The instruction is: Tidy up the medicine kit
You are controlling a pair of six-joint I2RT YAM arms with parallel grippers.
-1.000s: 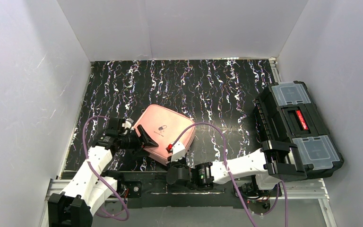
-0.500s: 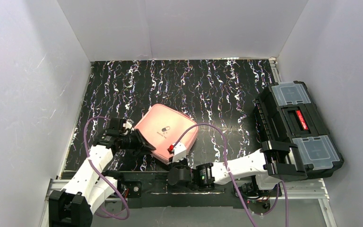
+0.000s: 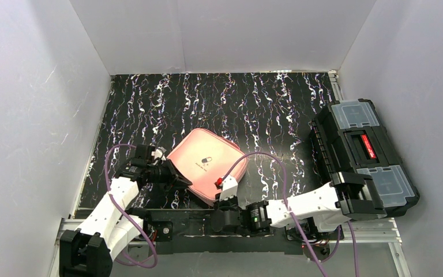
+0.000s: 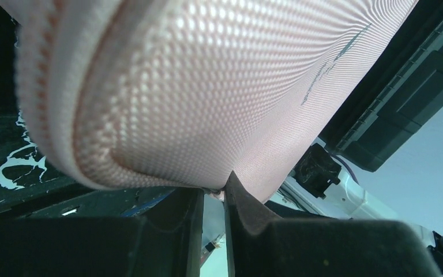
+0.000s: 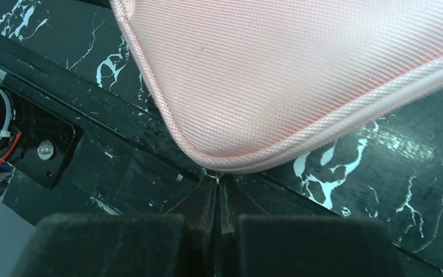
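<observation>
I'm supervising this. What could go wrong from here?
The right end effector pinches only the tip of the metal zipper pull; it may slip out. The pink rounded-square soft zip case lies at the near edge of the black marbled table; pulling could drag it off, as the left end effector grips just its seam.

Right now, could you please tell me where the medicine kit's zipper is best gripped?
Grip the small metal zipper pull poking out under the medicine kit's near corner seam. Come in low from the near side, since the tab points that way.
</observation>
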